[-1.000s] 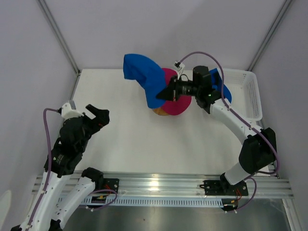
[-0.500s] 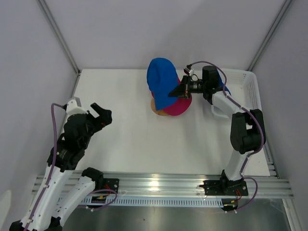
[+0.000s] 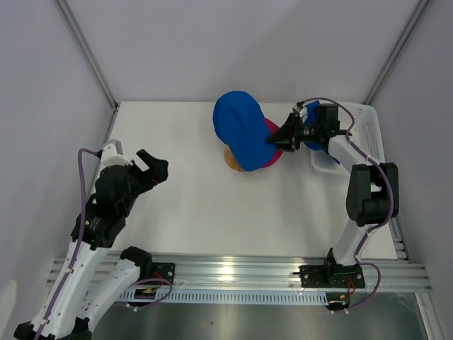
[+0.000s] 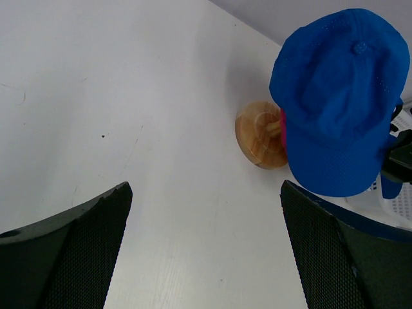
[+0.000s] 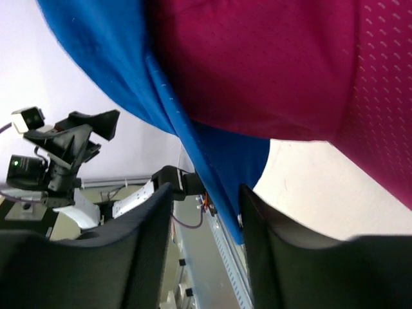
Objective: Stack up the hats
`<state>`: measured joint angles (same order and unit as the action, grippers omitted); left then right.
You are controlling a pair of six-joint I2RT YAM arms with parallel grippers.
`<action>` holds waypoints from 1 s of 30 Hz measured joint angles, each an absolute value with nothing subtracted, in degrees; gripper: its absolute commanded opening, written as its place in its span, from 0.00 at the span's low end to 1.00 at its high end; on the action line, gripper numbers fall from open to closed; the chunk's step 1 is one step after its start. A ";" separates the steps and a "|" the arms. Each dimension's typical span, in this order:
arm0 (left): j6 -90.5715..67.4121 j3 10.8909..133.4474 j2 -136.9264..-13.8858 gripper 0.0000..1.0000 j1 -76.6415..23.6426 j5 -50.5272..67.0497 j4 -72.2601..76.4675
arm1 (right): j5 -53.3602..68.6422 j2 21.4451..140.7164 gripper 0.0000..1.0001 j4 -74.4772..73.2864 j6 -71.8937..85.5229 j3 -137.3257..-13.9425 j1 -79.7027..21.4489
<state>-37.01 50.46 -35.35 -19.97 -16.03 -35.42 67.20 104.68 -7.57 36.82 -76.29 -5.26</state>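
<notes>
A blue cap [image 3: 239,129] sits on top of a pink cap [image 3: 272,157], and both rest on a round wooden stand [image 3: 233,160] near the back middle of the white table [image 3: 191,209]. The blue cap covers most of the pink one, which shows only as a rim on the right and lower right of the pile. The stand's base shows at the lower left of the pile. The right gripper [image 3: 274,139] is at the right edge of the pile, pointing left. In the right wrist view its fingers [image 5: 135,257] stand apart, and the thin edge of the blue cap hangs in the gap between them, not pinched; the pink cloth fills the upper right of that view. A second blue cap [image 4: 389,185] is mostly hidden under the right arm; only a small part shows, at the left end of the white mesh basket [image 3: 368,142] on the right side of the table. The left gripper [image 3: 152,166] hangs over the left side of the table, well apart from the caps, its fingers [image 4: 71,257] spread wide with nothing between them.
</notes>
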 measured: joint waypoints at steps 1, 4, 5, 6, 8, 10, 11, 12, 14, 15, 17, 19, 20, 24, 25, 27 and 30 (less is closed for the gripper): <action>-37.01 50.46 -35.55 0.99 -19.94 -15.84 -35.22 | 66.48 104.16 0.61 -8.19 36.16 -75.77 -4.97; -37.01 50.46 -36.05 0.99 -19.94 -15.14 -35.05 | 64.10 100.40 0.71 -7.94 34.57 -72.10 -5.26; -37.01 50.46 -36.23 0.99 -19.94 -14.83 -35.05 | 63.22 98.19 0.75 -7.14 34.26 -69.97 -5.61; -37.01 50.46 -36.29 1.00 -19.94 -14.70 -35.03 | 62.37 95.61 0.77 -6.63 34.13 -67.96 -6.07; -37.01 50.37 -36.34 1.00 -19.94 -14.31 -34.89 | 59.81 90.06 0.80 -5.43 33.63 -64.34 -7.31; -37.01 50.35 -36.25 0.99 -19.94 -13.63 -34.70 | 56.47 84.53 0.83 -4.29 32.67 -61.54 -8.62; -37.01 50.26 -36.07 0.99 -19.94 -13.26 -34.50 | 55.11 82.52 0.84 -3.53 32.23 -60.47 -9.15; -37.01 50.13 -35.88 1.00 -19.94 -13.02 -34.33 | 53.67 80.12 0.84 -2.39 31.51 -59.00 -9.63; -36.99 49.80 -35.42 1.00 -19.94 -12.75 -33.95 | 49.95 75.61 0.84 -1.04 30.26 -55.96 -9.89; -36.99 49.65 -35.20 1.00 -19.94 -12.58 -33.69 | 48.25 73.91 0.83 -0.47 29.41 -54.37 -9.89; -36.97 49.41 -35.07 1.00 -19.94 -11.94 -33.32 | 44.97 70.85 0.84 -0.10 27.07 -51.16 -10.07; -36.97 48.95 -35.09 1.00 -19.94 -11.55 -32.64 | 41.43 67.92 0.85 0.19 23.86 -47.59 -11.16; -36.99 48.47 -35.11 1.00 -19.94 -11.46 -32.03 | 38.81 66.00 0.85 -0.01 21.56 -45.36 -12.93; -37.56 46.83 -36.18 0.99 -19.94 -11.99 -31.79 | 29.41 60.38 0.86 -1.21 13.32 -40.51 -25.43; -38.04 46.72 -36.91 0.99 -19.94 -12.86 -32.12 | 25.74 59.59 0.86 -1.17 11.27 -40.12 -29.67; -39.62 46.61 -38.33 1.00 -19.90 -15.31 -33.10 | 18.09 59.16 0.86 -0.93 7.51 -39.94 -39.07; -41.87 46.57 -39.97 0.99 -19.18 -18.26 -34.92 | 5.10 62.11 0.86 0.12 1.50 -39.99 -51.29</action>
